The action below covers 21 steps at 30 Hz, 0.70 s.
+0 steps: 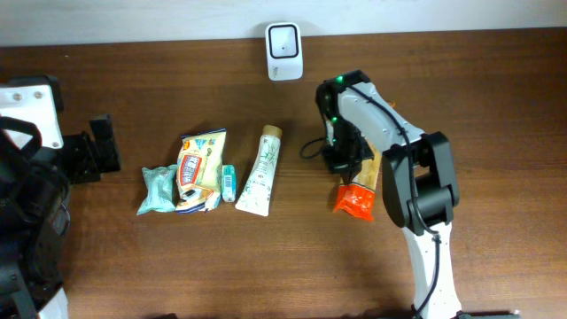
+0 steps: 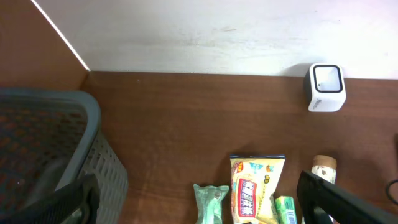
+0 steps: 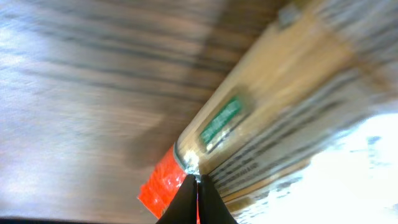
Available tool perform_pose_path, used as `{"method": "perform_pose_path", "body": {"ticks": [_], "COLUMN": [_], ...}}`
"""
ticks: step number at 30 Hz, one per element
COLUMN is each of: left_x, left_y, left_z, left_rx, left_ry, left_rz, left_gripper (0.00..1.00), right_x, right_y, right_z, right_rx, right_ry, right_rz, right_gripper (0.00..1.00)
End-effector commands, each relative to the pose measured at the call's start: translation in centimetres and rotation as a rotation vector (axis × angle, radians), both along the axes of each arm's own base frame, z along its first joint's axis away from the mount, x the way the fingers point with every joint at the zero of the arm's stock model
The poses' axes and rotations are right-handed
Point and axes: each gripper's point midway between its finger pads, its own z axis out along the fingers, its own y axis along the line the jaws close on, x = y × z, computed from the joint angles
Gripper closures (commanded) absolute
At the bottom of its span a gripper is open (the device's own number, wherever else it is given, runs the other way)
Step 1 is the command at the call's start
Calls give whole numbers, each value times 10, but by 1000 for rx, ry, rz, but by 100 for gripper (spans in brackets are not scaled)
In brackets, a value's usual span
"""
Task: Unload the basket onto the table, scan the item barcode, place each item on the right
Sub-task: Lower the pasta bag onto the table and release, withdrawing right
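An orange-and-tan snack packet [image 1: 357, 198] lies on the wooden table at the right. My right gripper [image 1: 347, 158] is down over its orange end. In the right wrist view the right gripper [image 3: 198, 180] has its two black fingers pressed together on the packet's [image 3: 273, 106] thin edge, close to the orange end. The white barcode scanner [image 1: 283, 40] stands at the table's back edge, also visible as the scanner [image 2: 325, 87] in the left wrist view. My left gripper [image 2: 199, 208] hangs open and empty at the far left, away from the items.
A row of items lies mid-table: a teal packet [image 1: 157, 189], a yellow snack bag [image 1: 200, 168], a small green box [image 1: 229, 182] and a white tube [image 1: 260, 171]. A grey basket [image 2: 50, 149] sits under the left arm.
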Motion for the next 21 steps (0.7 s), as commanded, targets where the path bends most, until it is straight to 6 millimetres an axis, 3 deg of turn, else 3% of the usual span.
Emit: {"method": "perform_pose_path", "body": {"ticks": [1, 2, 4, 5, 6, 7, 9, 10, 11, 12, 13, 17, 21], "left_x": [-2, -2, -2, -2, -2, -2, -2, -2, -2, -2, -2, -2, -2], "left_y": [2, 2, 2, 2, 2, 2, 2, 2, 2, 2, 2, 2, 2], "left_z": [4, 4, 4, 4, 4, 4, 4, 4, 4, 4, 4, 4, 4], "left_rx": [21, 21, 21, 21, 21, 21, 21, 21, 21, 21, 21, 21, 21], "left_ry": [-9, -9, -9, -9, -9, -9, -9, -9, -9, -9, -9, -9, -9], "left_rz": [1, 1, 2, 1, 2, 2, 1, 2, 1, 2, 2, 2, 1], "left_gripper": [1, 1, 1, 1, 1, 1, 1, 1, 1, 1, 1, 1, 1], "right_x": [14, 18, 35, 42, 42, 34, 22, 16, 12, 9, 8, -8, -11], "right_y": [-32, -30, -13, -15, -23, -55, -97, -114, -119, -117, -116, -104, -87], "right_z": [20, 26, 71, 117, 143, 190, 214, 215, 208, 193, 164, 73, 27], "right_rx": [-27, 4, 175, 239, 256, 260, 256, 303, 388, 535, 606, 663, 676], "right_ry": [-70, -96, -251, -388, -462, -585, -640, -623, -602, -582, -559, -454, -376], "right_rz": [-44, -63, -72, -92, -111, -177, -230, -239, -231, -235, -276, -365, -375], "right_gripper": [96, 96, 96, 96, 96, 91, 79, 70, 62, 54, 51, 50, 50]}}
